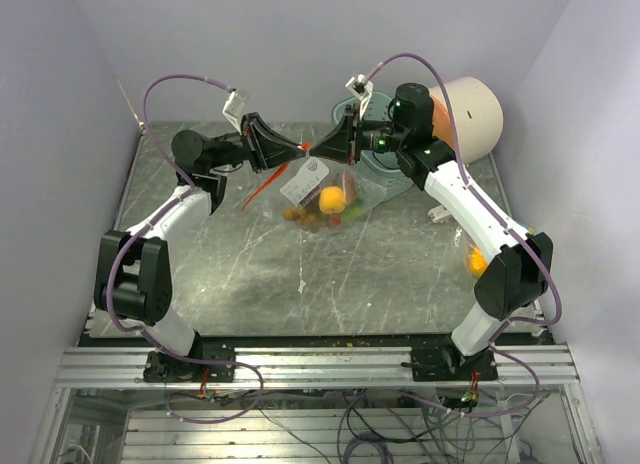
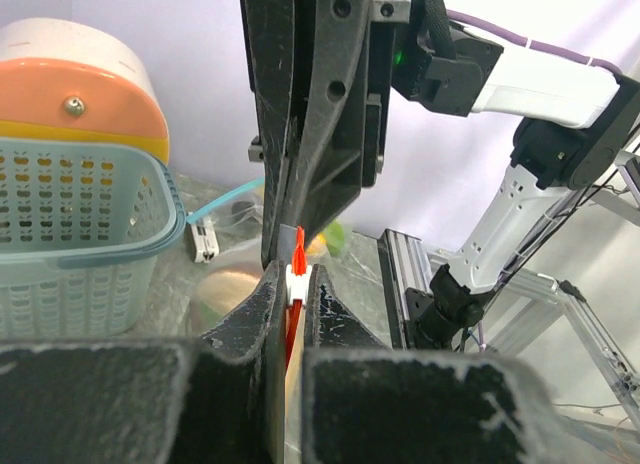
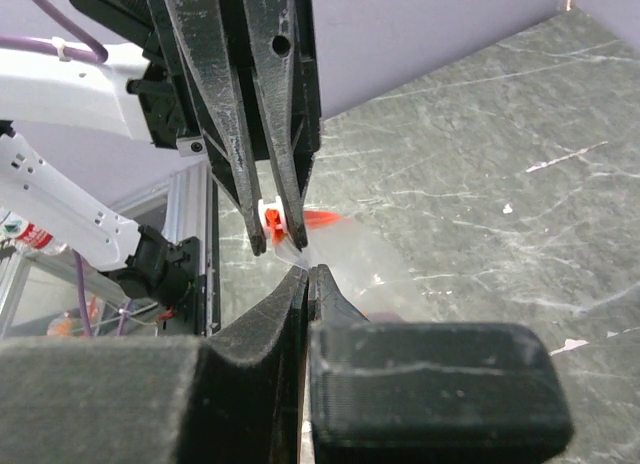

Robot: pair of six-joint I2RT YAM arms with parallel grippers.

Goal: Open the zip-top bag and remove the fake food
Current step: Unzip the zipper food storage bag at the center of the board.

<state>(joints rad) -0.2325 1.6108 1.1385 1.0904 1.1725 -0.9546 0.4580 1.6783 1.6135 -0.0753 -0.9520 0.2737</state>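
The clear zip-top bag (image 1: 318,184) hangs above the table between both grippers. Inside it are fake food pieces: a yellow-orange fruit (image 1: 332,198), brown bits (image 1: 295,214) and a green piece (image 1: 352,212). My left gripper (image 1: 298,152) is shut on the bag's white slider (image 2: 296,282), which sits on the red zip strip (image 2: 291,324). My right gripper (image 1: 322,144) is shut on the bag's clear top edge (image 3: 370,264), fingertip to fingertip with the left. The right wrist view shows the slider (image 3: 270,216) between the left fingers.
A light-blue basket (image 2: 80,234) stands at the back behind the right gripper, and a big cream cylinder with an orange face (image 1: 470,114) lies beside it. A small white clip (image 1: 440,214) and an orange piece (image 1: 478,260) lie by the right arm. Walls close in left, right and back.
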